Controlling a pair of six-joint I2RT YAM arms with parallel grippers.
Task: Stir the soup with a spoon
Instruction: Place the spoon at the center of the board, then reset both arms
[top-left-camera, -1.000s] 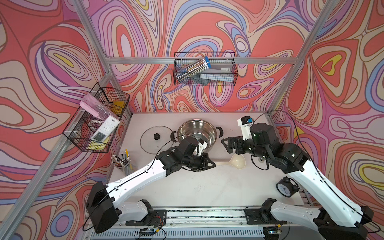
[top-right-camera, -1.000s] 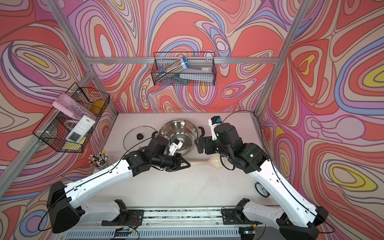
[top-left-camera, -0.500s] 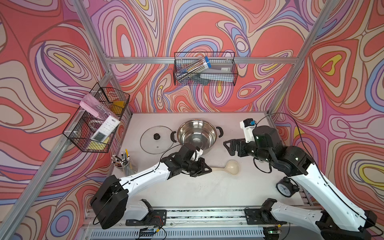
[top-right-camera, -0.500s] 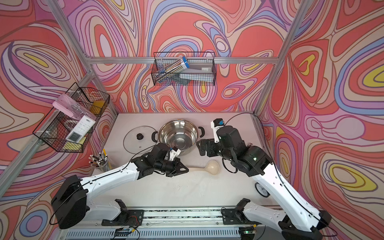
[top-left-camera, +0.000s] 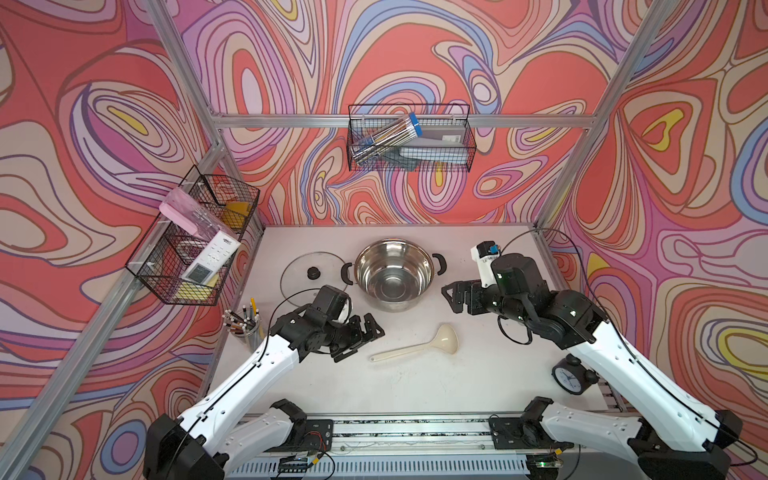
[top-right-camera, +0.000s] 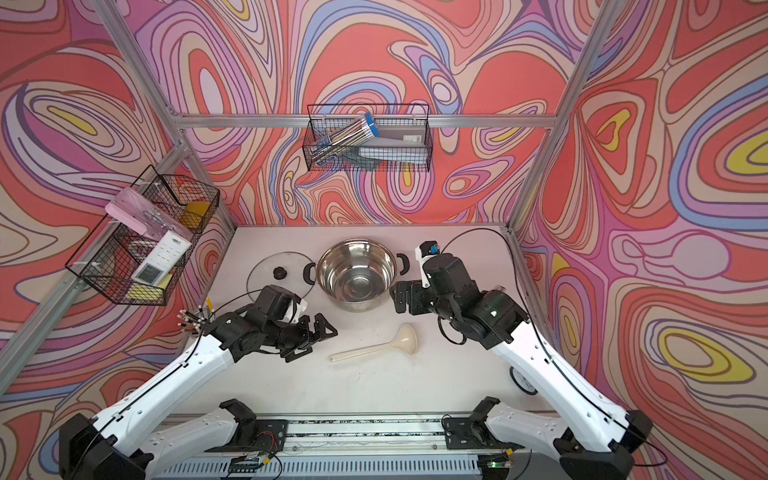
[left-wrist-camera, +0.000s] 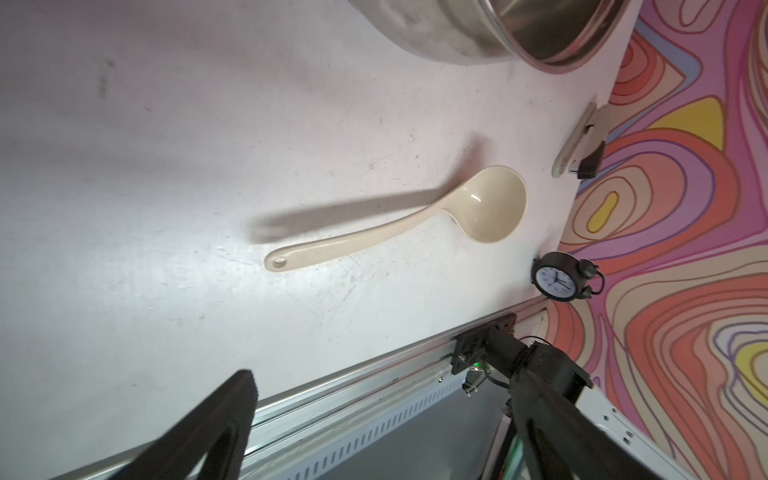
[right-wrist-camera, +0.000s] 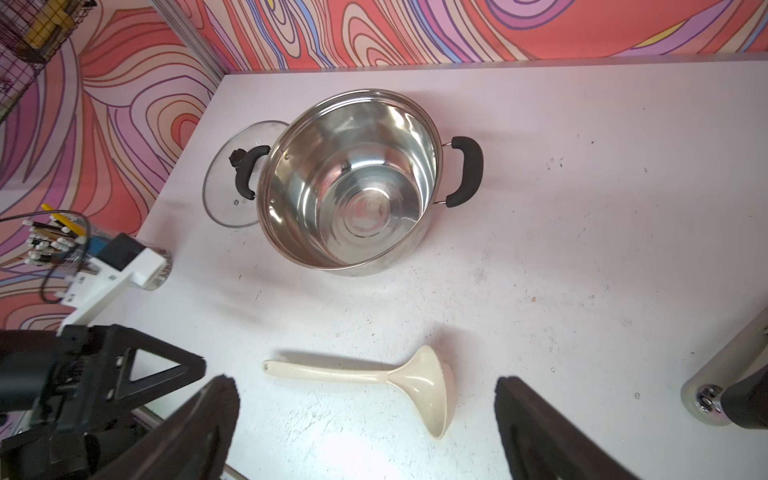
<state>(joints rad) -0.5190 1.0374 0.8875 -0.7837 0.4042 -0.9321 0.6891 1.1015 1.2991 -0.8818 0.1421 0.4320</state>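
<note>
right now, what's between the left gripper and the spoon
Nothing: only bare table separates the open left gripper from the handle end of the spoon. Both top views show it.

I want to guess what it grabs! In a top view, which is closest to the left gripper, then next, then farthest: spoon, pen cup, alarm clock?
1. spoon, just past the open jaws of the left gripper.
2. pen cup, off on the robot's left side.
3. alarm clock, far over on the robot's right side.

Both your arms reach in toward the middle. Left gripper (top-left-camera: 360, 341) and right gripper (top-left-camera: 449, 299) face each other, jaws spread wide.
</note>
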